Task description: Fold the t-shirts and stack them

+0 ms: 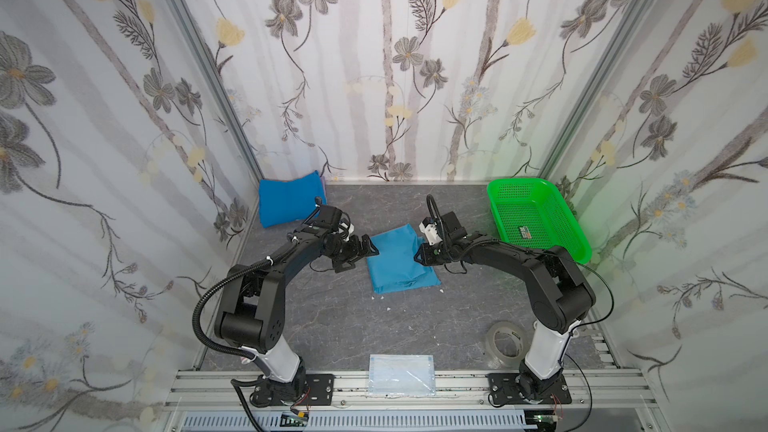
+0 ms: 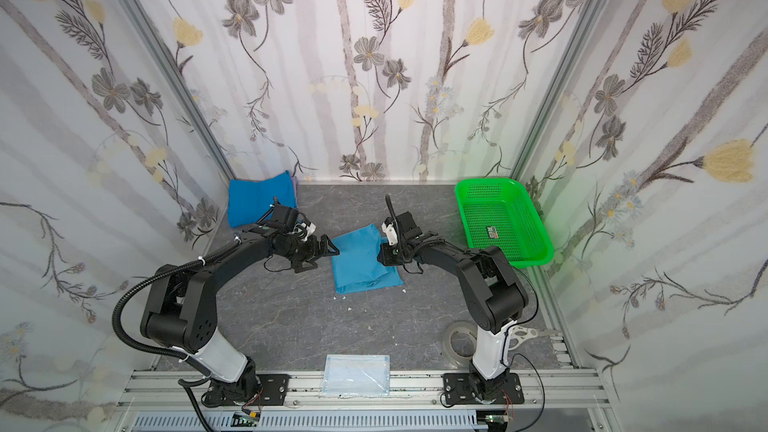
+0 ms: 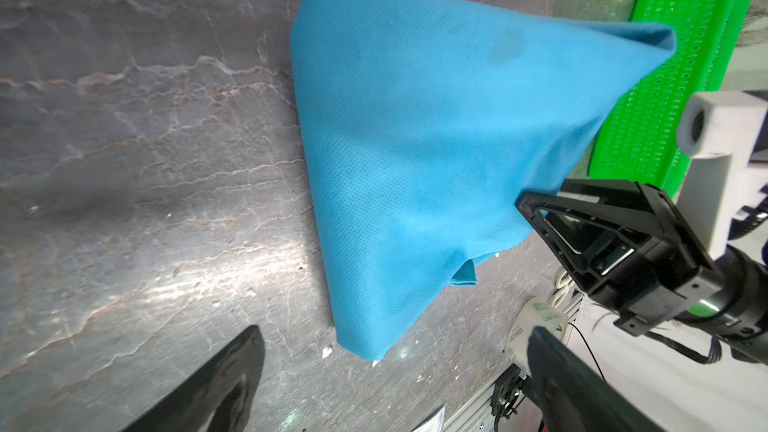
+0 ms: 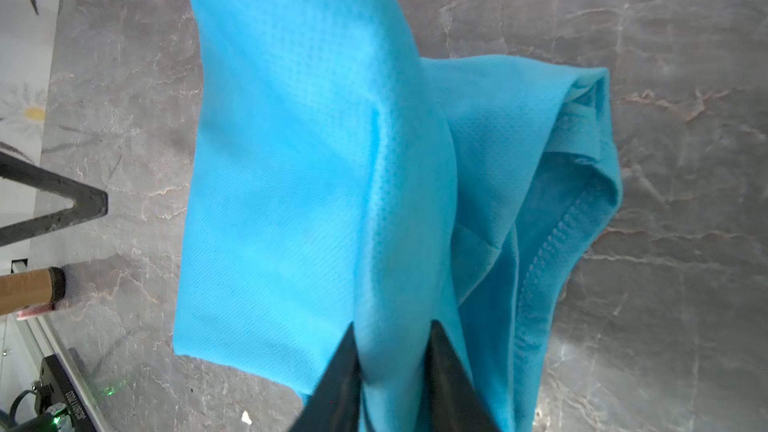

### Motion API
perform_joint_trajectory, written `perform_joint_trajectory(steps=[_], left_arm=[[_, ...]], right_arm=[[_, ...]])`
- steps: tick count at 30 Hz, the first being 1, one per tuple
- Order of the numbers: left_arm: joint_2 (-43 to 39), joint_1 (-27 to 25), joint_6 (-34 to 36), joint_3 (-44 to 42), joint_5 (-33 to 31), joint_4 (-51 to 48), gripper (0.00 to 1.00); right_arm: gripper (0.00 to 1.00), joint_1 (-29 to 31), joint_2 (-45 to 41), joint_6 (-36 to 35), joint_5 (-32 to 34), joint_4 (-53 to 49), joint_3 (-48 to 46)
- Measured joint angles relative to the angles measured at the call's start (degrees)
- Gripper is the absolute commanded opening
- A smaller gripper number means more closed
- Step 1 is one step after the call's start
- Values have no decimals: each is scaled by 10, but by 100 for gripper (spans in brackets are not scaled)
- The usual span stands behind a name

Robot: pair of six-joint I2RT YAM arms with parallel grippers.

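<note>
Pinches a raised ridge along the right edge of the lighter teal t-shirt [image 1: 395,263], which lies folded mid-table, with the right gripper [image 4: 392,328] pressed together on the cloth. Has the left gripper [image 1: 358,258] spread wide at that shirt's left edge, holding nothing. Shows the deeper royal blue t-shirt [image 1: 289,201] folded in the far left corner, well apart from the green basket [image 1: 536,184].

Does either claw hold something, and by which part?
The right claw is shut on the light teal-blue cloth t-shirt, pinching a raised fold at its edge. The left claw holds nothing.
</note>
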Motion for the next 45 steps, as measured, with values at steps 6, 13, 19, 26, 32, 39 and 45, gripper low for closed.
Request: perform_joint_trajectory(steps=[6,13,19,26,32,39,45], left_arm=[[13,2,-3,3,3,16,100],[33,2,-11,48,11,30,100],[47,1,-11,78,15,33,100],[56,-6,-11,94,19,29,100],[68,-15,-11,105,23,29,100],[41,-2,-25,88,-8,26,100],[23,15,-30,71,-25,21,100]], right_arm=[[0,6,-50,33,-44,2,-6],[0,5,-109,199,-159,155,-164],[4,-15,-110,288,-176,243,-227],[48,-20,-176,311,-117,226,-266],[67,-14,-243,242,-43,155,-179],[68,-17,-78,186,-113,156,-33],[70,-45,52,208,-163,204,-7]])
